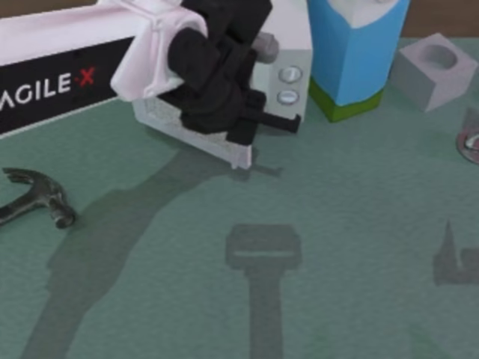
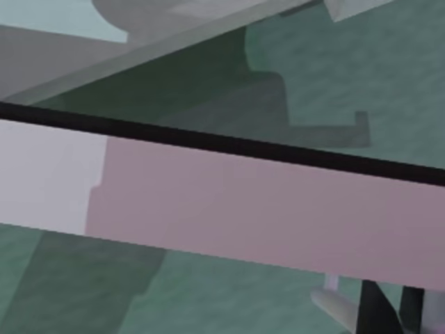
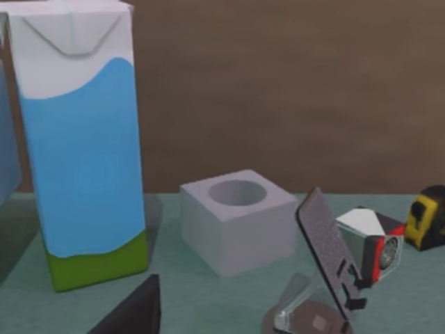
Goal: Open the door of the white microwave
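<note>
The white microwave (image 1: 288,45) stands at the back of the table, with two round silver knobs (image 1: 290,75) on its panel. Its door (image 1: 224,149) is swung partway out toward the table's front, hinged at the left. My left gripper (image 1: 284,121) sits at the door's free edge, shut on the thin handle. In the left wrist view the door (image 2: 243,195) fills a broad pale band, with the black fingers (image 2: 379,313) on the pale handle (image 2: 337,306). My right gripper (image 3: 139,313) is out of the top view, showing only as a dark corner in the right wrist view.
A blue-and-green carton (image 1: 355,52) stands right of the microwave, then a grey cube with a round hole (image 1: 434,69). A hammer (image 1: 37,196) lies at the left. The right wrist view shows a dark slab on a stand (image 3: 323,257) and a yellow tape measure (image 3: 427,216).
</note>
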